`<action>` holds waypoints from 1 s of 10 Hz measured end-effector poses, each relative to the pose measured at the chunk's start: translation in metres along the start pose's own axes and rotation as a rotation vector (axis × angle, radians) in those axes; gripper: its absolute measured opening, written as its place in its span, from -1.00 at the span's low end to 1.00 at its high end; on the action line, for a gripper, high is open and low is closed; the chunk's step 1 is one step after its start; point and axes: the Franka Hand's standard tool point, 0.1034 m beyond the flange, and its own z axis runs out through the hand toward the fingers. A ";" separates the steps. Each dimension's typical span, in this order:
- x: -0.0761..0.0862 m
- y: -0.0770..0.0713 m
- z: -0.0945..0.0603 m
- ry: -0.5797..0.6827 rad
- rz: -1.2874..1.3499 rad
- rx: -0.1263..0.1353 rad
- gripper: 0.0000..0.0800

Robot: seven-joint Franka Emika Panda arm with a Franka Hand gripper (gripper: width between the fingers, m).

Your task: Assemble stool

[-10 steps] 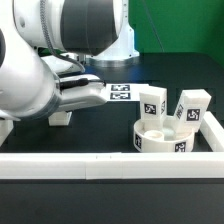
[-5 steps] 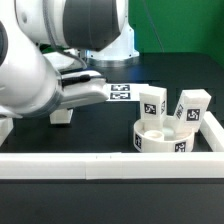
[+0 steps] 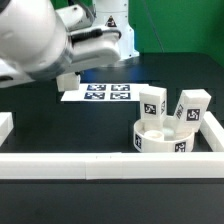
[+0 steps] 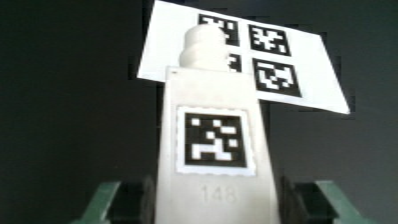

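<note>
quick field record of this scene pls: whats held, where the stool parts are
held: one leg, clamped between the fingers
marker board: flat on the table, close to the held leg
seat: on the table at the exterior view's right, by the border rail
other legs: two, standing at the seat, slightly tilted; whether they sit in sockets cannot be told

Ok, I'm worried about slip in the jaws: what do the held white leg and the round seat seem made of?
White blocky stool leg: seemingly hard plastic, matte; uniform white, sharp corners, peg formed in one piece at its tip. White round disc seat: likely the same matte plastic; even white, clean rim, no gloss. Their black-and-white tags look like printed stickers, uncertain.
</note>
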 end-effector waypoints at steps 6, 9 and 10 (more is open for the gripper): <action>0.007 -0.017 0.008 -0.018 0.068 0.072 -0.16; 0.010 -0.020 0.000 0.043 0.062 0.066 -0.16; 0.015 -0.019 -0.003 0.073 0.062 0.061 -0.16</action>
